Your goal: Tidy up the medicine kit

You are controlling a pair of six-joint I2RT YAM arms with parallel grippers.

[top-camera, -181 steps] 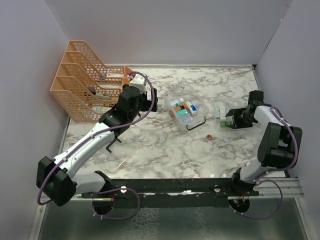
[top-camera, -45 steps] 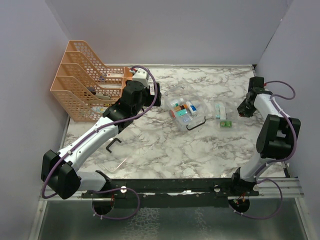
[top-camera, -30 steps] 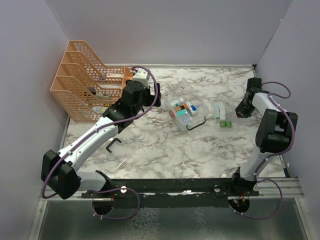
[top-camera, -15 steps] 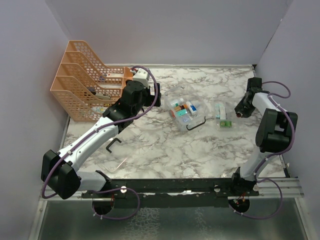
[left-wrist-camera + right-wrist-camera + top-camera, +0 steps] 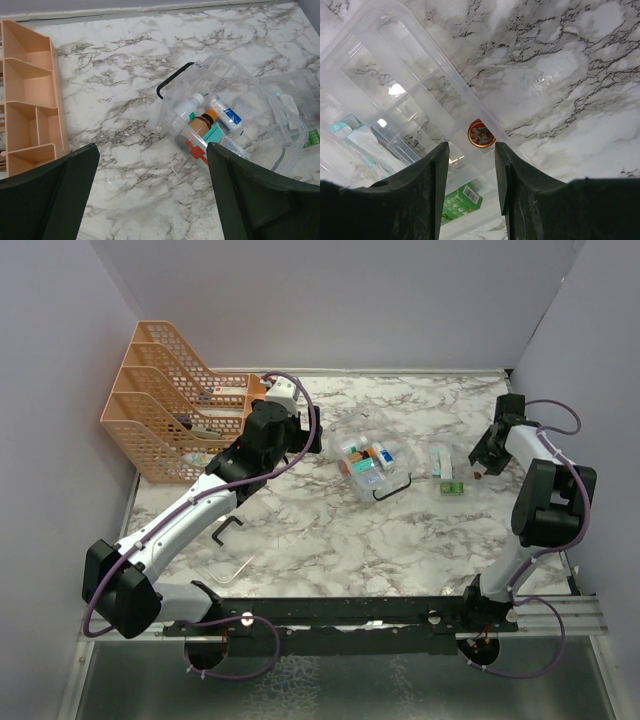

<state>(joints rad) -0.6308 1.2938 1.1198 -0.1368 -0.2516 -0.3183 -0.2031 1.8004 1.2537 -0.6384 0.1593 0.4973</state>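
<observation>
Near the middle of the marble table (image 5: pixel 320 530): the clear medicine kit box (image 5: pixel 222 75), black handle (image 5: pixel 172 82) at one end. Holds a white bottle (image 5: pixel 185 106), a brown bottle with an orange cap (image 5: pixel 204 121), a white-and-blue tube (image 5: pixel 226 112), a teal packet (image 5: pixel 216 135) and a flat red piece (image 5: pixel 195 148), all packed close together.

Just to its right: a clear divided tray (image 5: pixel 395 60), with a green carton (image 5: pixel 461 200) at its near end. Shows a small round red-and-gold tin (image 5: pixel 481 133) at its rim; inside a compartment or under the plastic, cannot tell.

Close above that tin, jaws parted and gripping nothing: the right gripper (image 5: pixel 470 147). Above the table between the box and the orange rack, jaws spread wide on nothing: the left gripper (image 5: pixel 151 150).

At far left: an orange mesh file rack (image 5: pixel 160 415). Contents of the rack too small to tell.
</observation>
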